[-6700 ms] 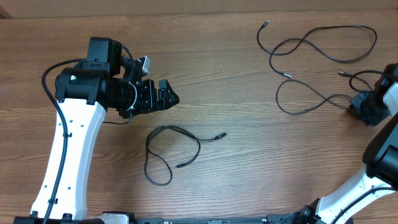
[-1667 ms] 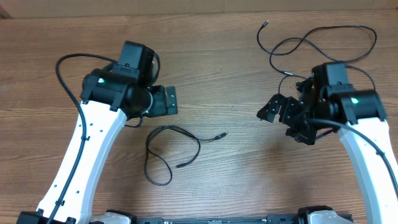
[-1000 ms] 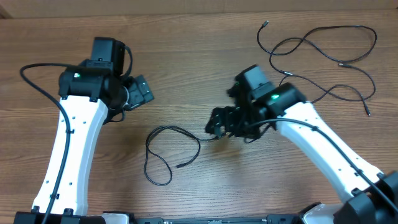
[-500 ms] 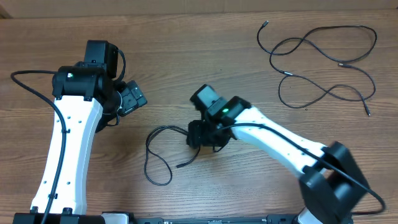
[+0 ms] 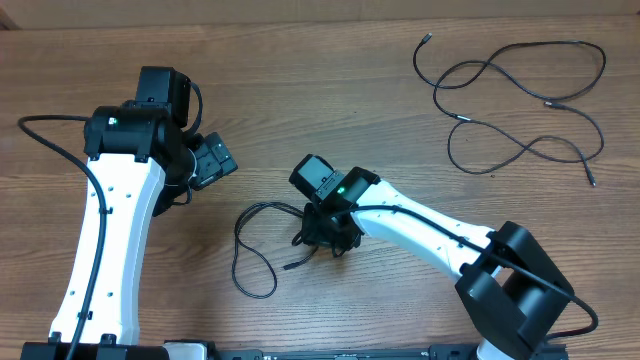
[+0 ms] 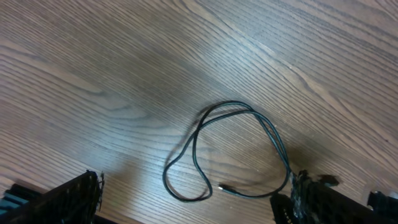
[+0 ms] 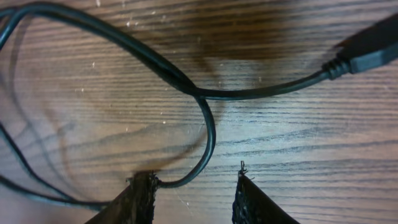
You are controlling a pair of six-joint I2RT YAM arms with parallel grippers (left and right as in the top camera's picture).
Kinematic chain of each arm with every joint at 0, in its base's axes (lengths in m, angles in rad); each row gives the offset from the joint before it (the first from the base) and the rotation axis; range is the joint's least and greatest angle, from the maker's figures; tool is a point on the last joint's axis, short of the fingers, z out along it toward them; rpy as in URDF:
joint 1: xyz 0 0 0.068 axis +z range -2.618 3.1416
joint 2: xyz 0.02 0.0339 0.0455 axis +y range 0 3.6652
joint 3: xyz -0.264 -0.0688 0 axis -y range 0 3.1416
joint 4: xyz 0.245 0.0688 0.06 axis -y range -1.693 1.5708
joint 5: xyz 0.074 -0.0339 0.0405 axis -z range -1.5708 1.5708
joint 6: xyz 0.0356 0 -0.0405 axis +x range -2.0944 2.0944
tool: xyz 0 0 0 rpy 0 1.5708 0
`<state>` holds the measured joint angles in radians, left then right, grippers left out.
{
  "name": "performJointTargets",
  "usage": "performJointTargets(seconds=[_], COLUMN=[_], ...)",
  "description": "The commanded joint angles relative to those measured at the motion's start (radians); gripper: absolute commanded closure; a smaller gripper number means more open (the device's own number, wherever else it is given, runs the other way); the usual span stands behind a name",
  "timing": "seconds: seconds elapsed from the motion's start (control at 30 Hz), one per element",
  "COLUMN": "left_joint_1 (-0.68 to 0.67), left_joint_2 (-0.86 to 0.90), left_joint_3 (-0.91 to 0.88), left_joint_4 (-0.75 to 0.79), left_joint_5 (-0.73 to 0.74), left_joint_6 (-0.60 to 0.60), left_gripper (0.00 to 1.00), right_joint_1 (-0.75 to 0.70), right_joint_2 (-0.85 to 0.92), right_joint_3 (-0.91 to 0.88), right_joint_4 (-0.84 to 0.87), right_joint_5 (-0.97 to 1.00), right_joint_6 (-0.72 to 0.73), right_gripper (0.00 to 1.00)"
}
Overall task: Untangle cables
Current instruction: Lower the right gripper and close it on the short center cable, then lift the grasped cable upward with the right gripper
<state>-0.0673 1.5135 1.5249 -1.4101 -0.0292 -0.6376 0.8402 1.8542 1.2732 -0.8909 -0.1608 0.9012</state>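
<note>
1. Fingers of left end effector (image 5: 212,163) stand wide apart over the counter (image 5: 330,110).
2. Looped cable (image 5: 250,255) lies left of centre.
3. Right end effector (image 7: 193,177) straddles that loop, fingers narrow, not clamped.
4. Other cables (image 5: 520,80) lie crossed, far right.

Lab: robot arms (image 5: 110,250), wooden table (image 5: 330,90)

Looped cable (image 5: 236,250) thin, black, lying front centre; long cables (image 5: 530,92) sprawled far right, seemingly crossing
</note>
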Motion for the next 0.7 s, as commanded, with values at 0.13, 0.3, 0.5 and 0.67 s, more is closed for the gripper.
performJointTargets(seconds=[0.13, 0.3, 0.5, 0.67], left_joint_1=[0.002, 0.002, 0.002, 0.002], left_joint_2=[0.007, 0.007, 0.007, 0.007], left_joint_3=[-0.005, -0.005, -0.005, -0.005], left_joint_4=[0.0, -0.001, 0.0, 0.0], left_joint_5=[0.026, 0.026, 0.026, 0.026], left_joint_6=[0.004, 0.01, 0.01, 0.01], left_gripper=[0.0, 0.0, 0.0, 0.0], right_joint_1=[0.044, 0.045, 0.045, 0.045], right_joint_2=[0.01, 0.011, 0.011, 0.011], right_joint_3=[-0.005, -0.021, -0.082, -0.111], right_joint_4=[0.005, 0.009, 0.088, 0.135], right_joint_5=[0.124, 0.153, 0.12, 0.097], right_joint_6=[0.099, 0.122, 0.124, 0.123], right_gripper=[0.59, 0.59, 0.6, 0.67])
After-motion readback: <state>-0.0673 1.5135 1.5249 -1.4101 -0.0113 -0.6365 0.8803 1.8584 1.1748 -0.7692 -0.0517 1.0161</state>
